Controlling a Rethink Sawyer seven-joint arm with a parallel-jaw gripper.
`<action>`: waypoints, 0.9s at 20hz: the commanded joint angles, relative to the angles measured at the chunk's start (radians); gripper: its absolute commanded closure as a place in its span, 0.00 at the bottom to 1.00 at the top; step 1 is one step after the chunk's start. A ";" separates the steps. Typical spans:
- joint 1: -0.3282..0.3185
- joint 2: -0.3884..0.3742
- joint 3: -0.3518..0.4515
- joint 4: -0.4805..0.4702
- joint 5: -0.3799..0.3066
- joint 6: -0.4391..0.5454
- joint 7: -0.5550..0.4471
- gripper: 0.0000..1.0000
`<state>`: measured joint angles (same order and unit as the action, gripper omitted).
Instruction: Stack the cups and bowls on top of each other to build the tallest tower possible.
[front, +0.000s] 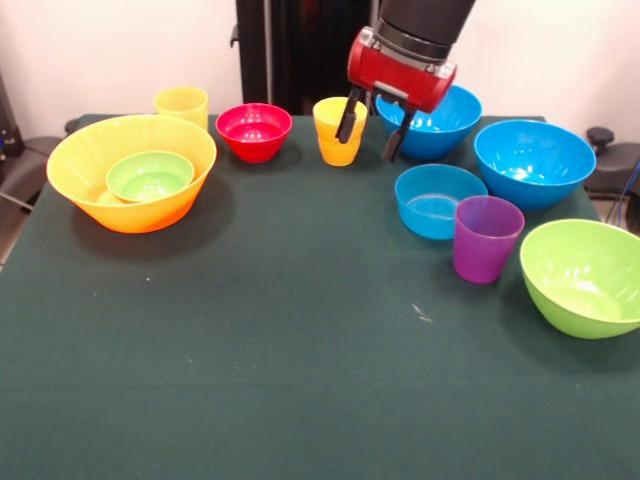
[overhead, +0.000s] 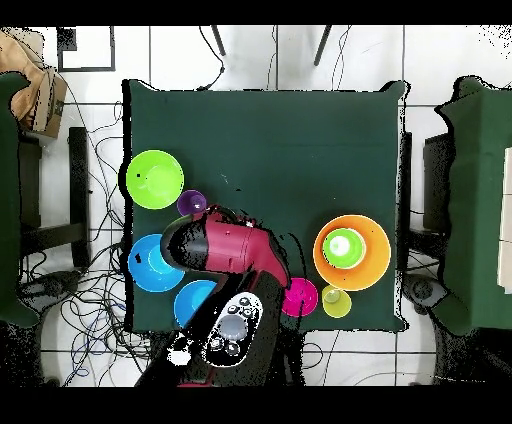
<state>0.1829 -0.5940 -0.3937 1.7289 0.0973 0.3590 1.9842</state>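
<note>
My gripper (front: 372, 128) hangs open at the back of the table, between a yellow cup (front: 333, 138) and a large blue bowl (front: 445, 125). One finger (front: 347, 116) overlaps the cup's right edge; nothing is held. The tower is the huge orange-yellow bowl (front: 80, 165) with a small green bowl (front: 150, 176) nested inside it. A second yellow cup (front: 181, 103) and a small red bowl (front: 254, 130) stand behind it. On the right are a shallow blue bowl (front: 437, 202), a purple cup (front: 486, 238), another large blue bowl (front: 535, 160) and a lime green bowl (front: 583, 275).
In the overhead view the arm (overhead: 225, 248) covers the gripper, one yellow cup and the shallow bowl. The orange-yellow bowl (overhead: 376, 266), red bowl (overhead: 300, 298) and lime green bowl (overhead: 155, 178) show around it. Chairs and cables surround the table.
</note>
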 joint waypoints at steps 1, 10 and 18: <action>0.023 -0.049 0.058 -0.004 0.034 0.131 0.160 0.00; 0.022 -0.059 0.046 0.008 0.023 0.115 0.161 0.00; 0.044 -0.280 -0.026 0.114 0.007 0.239 0.137 0.00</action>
<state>0.2079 -0.7509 -0.4269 1.7517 0.0971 0.4362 1.9842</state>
